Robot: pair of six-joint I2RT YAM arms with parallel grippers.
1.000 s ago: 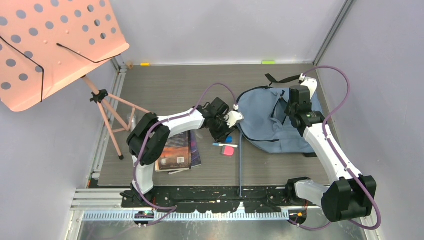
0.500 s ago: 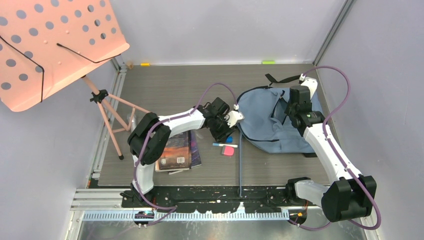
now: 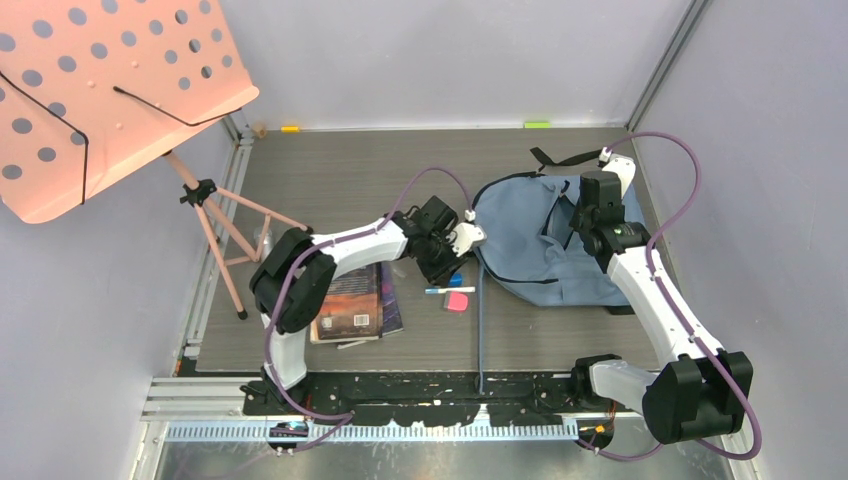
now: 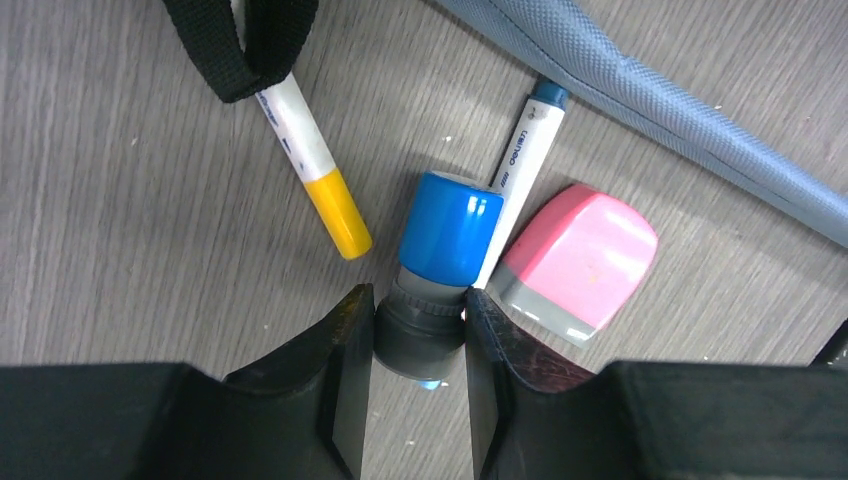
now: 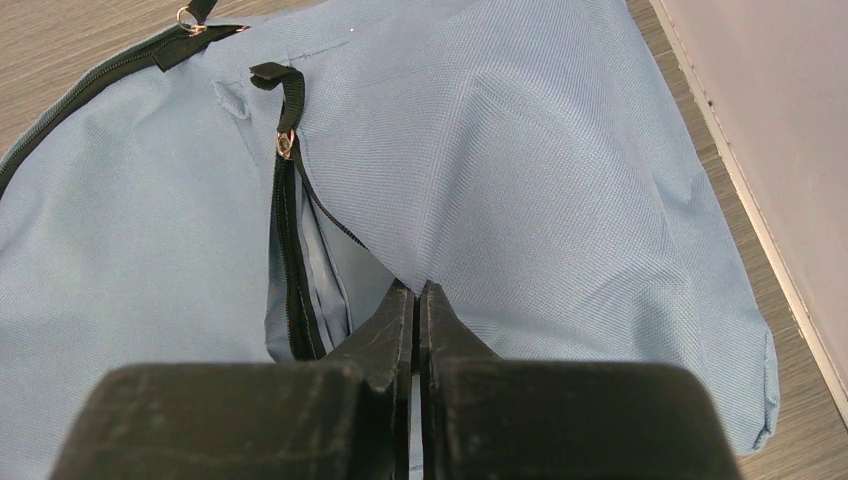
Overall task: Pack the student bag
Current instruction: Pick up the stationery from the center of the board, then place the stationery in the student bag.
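Top external view: the student bag [image 3: 522,240] lies flat on the right half of the grey table [image 3: 330,180], its black strap ends toward the far edge, with one of my arms at each side of it. My right gripper [image 5: 414,300] sits on the bag's right part; the right wrist view shows its jaws pressed together on a raised fold of the blue fabric, just beside the open zipper [image 5: 290,260], which has a metal pull at its far end. My left gripper [image 4: 418,335] is low over the table just off the bag's left edge, among a small cluster of stationery. In the left wrist view its two fingers [image 4: 345,340] are clamped on the grey end of a blue-capped tube [image 4: 450,225]; I cannot tell whether the tube rests on the table or hangs clear of it. A white pen [image 4: 522,160] with a dark blue cap lies touching the tube's right side, and a pink eraser [image 4: 580,262] with a grey band lies just beside the pen. To the tube's left a white marker [image 4: 305,165] with a yellow cap lies at an angle, its far end under a black strap loop [image 4: 240,45]. A band of the bag's blue fabric crosses the upper right corner of that view. Beside the left arm a stack of books [image 3: 352,302] lies on the table, well apart from the bag, and a pink perforated music stand [image 3: 100,90] fills the far left corner.
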